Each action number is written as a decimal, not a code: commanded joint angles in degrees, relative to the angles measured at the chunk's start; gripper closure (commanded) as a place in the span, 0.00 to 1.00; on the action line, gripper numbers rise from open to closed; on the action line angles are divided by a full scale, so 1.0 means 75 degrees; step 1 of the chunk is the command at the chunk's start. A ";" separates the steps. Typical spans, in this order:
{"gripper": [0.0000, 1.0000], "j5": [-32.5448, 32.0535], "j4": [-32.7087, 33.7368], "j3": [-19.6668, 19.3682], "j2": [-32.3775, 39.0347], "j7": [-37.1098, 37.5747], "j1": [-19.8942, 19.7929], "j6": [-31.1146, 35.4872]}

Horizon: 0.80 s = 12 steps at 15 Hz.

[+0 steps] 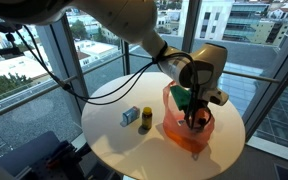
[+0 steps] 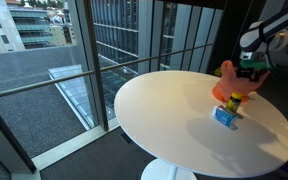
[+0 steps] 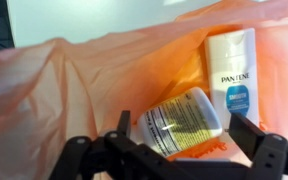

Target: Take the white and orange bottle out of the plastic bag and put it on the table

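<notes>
The task is under way: nothing has come out yet. In the wrist view the white and orange bottle (image 3: 174, 118) lies on its side low inside the plastic bag (image 3: 54, 95), its printed label facing up, with a taller white Pantene bottle (image 3: 234, 65) standing just behind it against the film. The end effector (image 3: 181, 128) is spread wide, its fingers (image 3: 121, 125) to either side of the lying bottle and not pinching it; whether they touch it cannot be told. In an exterior view the arm reaches down into the bag's open mouth (image 1: 187, 100), and the bag sits on the round worktop (image 1: 114, 145) near a yellow bottle (image 1: 144, 123) and a small blue and white box (image 1: 130, 116). By my reading, the reach into the bag is largely done. Left to do: close on the bottle, lift it clear of the film without dragging the bag along, and set it on a bare part of the worktop
</notes>
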 commanded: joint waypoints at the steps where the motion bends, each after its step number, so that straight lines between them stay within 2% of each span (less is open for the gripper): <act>1: 0.00 0.0335 0.0050 -0.0161 -0.0047 0.0631 0.0088 -0.0265; 12: 0.00 0.0973 -0.0034 -0.0324 -0.0102 0.1941 0.0158 -0.0072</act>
